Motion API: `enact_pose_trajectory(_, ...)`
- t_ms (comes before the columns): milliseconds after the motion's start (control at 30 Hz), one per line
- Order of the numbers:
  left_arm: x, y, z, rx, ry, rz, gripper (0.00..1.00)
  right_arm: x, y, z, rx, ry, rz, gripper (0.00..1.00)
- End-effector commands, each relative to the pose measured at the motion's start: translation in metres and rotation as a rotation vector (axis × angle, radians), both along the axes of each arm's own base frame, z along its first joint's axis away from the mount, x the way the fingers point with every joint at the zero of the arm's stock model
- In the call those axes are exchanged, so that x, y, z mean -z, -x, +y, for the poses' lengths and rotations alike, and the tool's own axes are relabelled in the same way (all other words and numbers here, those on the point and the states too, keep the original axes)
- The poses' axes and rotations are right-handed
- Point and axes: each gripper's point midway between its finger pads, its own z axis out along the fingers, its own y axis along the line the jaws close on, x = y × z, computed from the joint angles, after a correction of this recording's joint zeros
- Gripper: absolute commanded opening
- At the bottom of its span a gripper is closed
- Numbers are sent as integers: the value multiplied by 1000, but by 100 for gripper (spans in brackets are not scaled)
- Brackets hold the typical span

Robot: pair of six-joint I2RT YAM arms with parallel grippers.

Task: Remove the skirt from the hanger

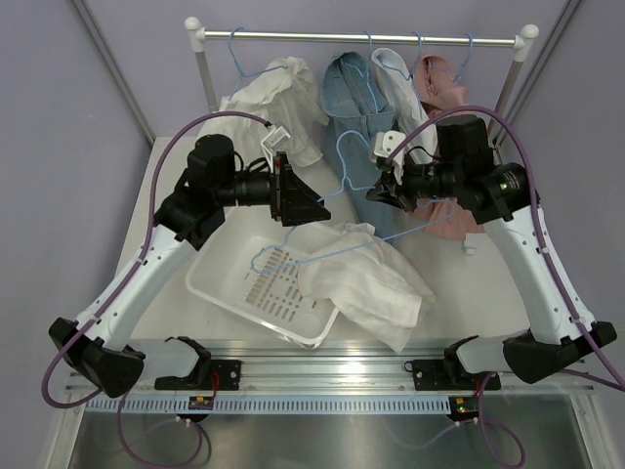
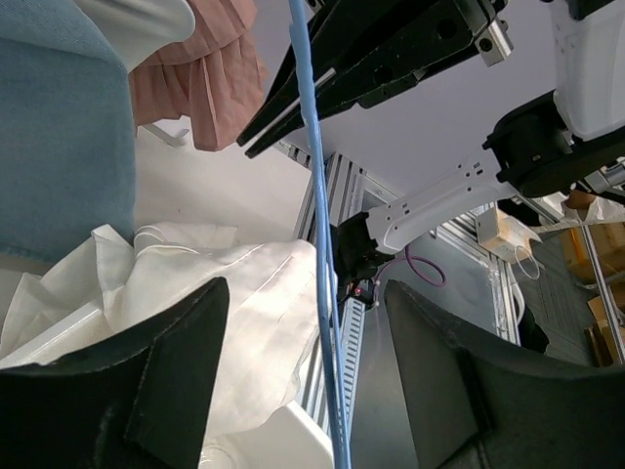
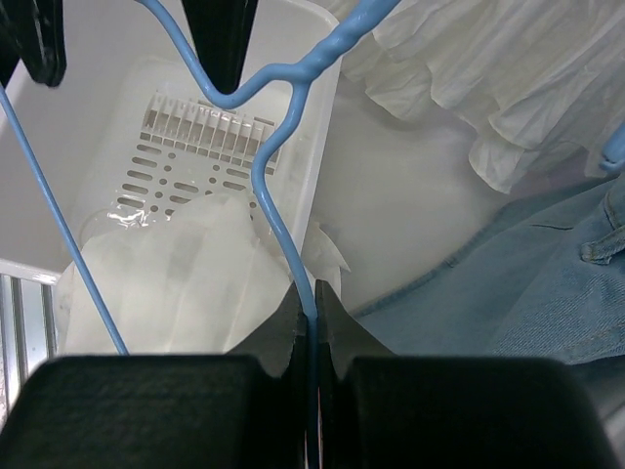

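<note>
A blue wire hanger (image 1: 339, 161) hangs in the air between my two grippers, with no garment on it. My right gripper (image 1: 376, 192) is shut on its wire, which is pinched between the fingertips in the right wrist view (image 3: 312, 298). My left gripper (image 2: 305, 288) is open. The hanger wire (image 2: 317, 244) runs through the gap between its fingers and touches neither. The white skirt (image 1: 366, 278) lies crumpled below, draped over the right rim of the white basket (image 1: 229, 293) and onto the table.
Behind the arms a clothes rail (image 1: 361, 37) carries a white garment (image 1: 273, 103), a denim piece (image 1: 356, 93) and a pink garment (image 1: 444, 88) on hangers. The denim (image 3: 527, 303) hangs close by my right gripper. The basket's slotted floor (image 3: 195, 147) lies under the hanger.
</note>
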Motion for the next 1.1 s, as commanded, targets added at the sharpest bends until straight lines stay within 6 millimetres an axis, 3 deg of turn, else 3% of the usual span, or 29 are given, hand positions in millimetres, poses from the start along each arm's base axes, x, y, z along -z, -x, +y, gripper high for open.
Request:
enact_pose_trajectory(0,-5,4,-3,28,-11,-26,61,-22,-5,6,-9,-56,-42,0)
enact_pose_trajectory(67,-2,2,-4,21,-24,-19,56,-19,-8,7,-4,-52,-36,0)
enact_pose_trajectory(167,-2,0,-4,17,-34,-24,39,-17,-13,7,7,-43,-41,0)
enact_pose_trajectory(200,-5,1,-4,19,-34,-30,25,-16,-15,6,13,-41,-40,0)
enact_pose_trajectory(333,-3,-1,-3,9,-58,-30,0,-16,-18,5,24,-43,-38,1)
enact_pose_trajectory(533,3,1,3,-10,-88,-15,0,-16,-16,-1,43,-51,-29,18)
enact_pose_trajectory(633,4,2,5,-14,-98,-22,0,-21,-15,-6,54,-66,-28,39)
enact_pose_trajectory(667,6,4,7,-16,-112,-18,0,-23,-14,-7,56,-73,-28,53)
enact_pose_trajectory(733,6,4,14,-34,-139,-53,0,-31,-12,-11,63,-104,-18,63)
enact_pose_trajectory(833,7,15,32,-42,-202,-62,0,-52,-9,-21,71,-157,-26,69)
enact_pose_trajectory(967,-8,34,63,-94,-184,-155,0,-85,-6,-40,97,-222,-66,71)
enact_pose_trajectory(1067,-12,34,83,-171,-199,-188,0,-102,-5,-54,129,-258,-89,72)
